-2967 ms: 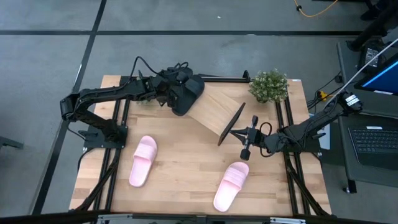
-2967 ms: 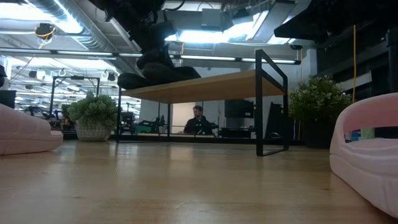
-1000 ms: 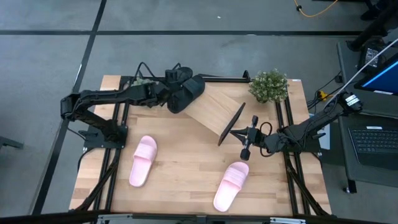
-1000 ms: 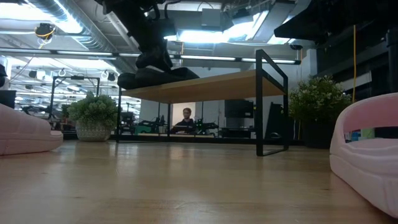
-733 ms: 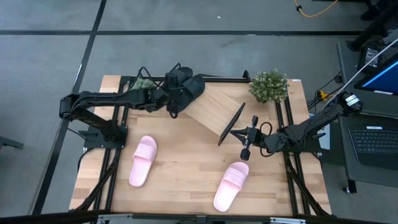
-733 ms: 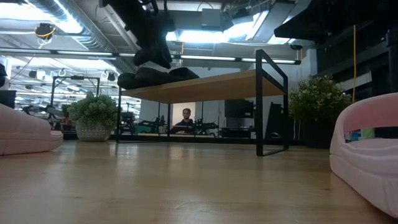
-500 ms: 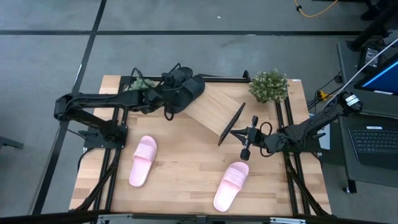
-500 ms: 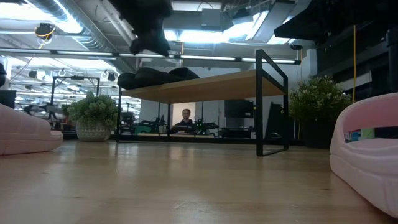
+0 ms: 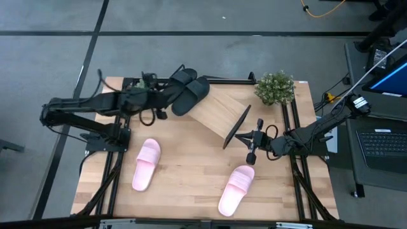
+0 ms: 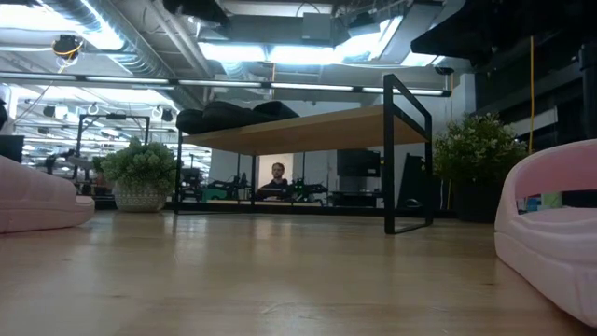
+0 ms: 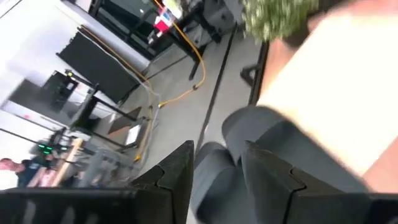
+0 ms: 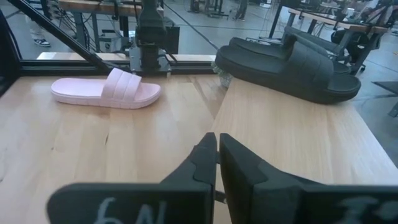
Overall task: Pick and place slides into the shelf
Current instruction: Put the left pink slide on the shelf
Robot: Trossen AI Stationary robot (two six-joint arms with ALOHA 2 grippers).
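Two black slides (image 9: pixel 189 89) lie side by side, soles down, on the far left end of the shelf (image 9: pixel 219 113); they also show in the low view (image 10: pixel 229 116) and the right wrist view (image 12: pixel 287 60). One pink slide (image 9: pixel 146 164) lies on the table at the near left, another (image 9: pixel 236 189) at the near right. My left gripper (image 9: pixel 164 100) hovers open just left of the black slides, one of which shows blurred past its fingers (image 11: pixel 280 149). My right gripper (image 9: pixel 240 136) waits shut beside the shelf's right end, above the table.
A potted plant (image 9: pixel 275 88) stands at the table's far right corner and a smaller one (image 9: pixel 145 83) at the far left by the shelf. The shelf's black end frame (image 9: pixel 236 127) stands close in front of my right gripper. A person sits in the room behind (image 10: pixel 276 177).
My left gripper has drawn back from the black slides, rising and going toward the table's left edge. Both black slides stay where they were on the shelf.
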